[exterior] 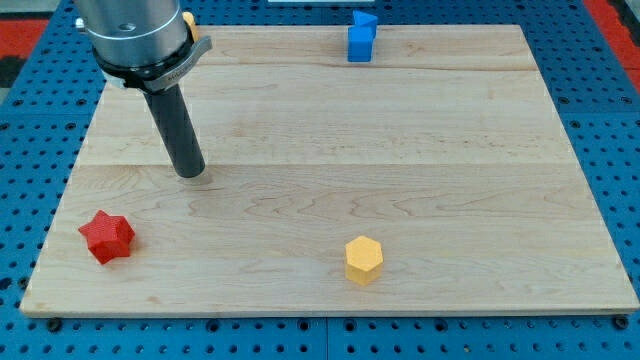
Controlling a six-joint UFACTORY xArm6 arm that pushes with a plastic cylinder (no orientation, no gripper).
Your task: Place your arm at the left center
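Note:
My tip [189,172] rests on the wooden board [400,150] at the view's left, about mid-height. A red star block [107,237] lies below and to the left of the tip, near the board's lower left corner, apart from it. A yellow hexagon block [364,260] sits near the bottom edge, right of the tip. A blue block [362,37] stands at the top edge, far to the tip's upper right. A small yellow piece [188,20] peeks out beside the arm's body at the top left.
The board lies on a blue perforated table [30,150]. The arm's grey body [135,35] covers the board's top left corner.

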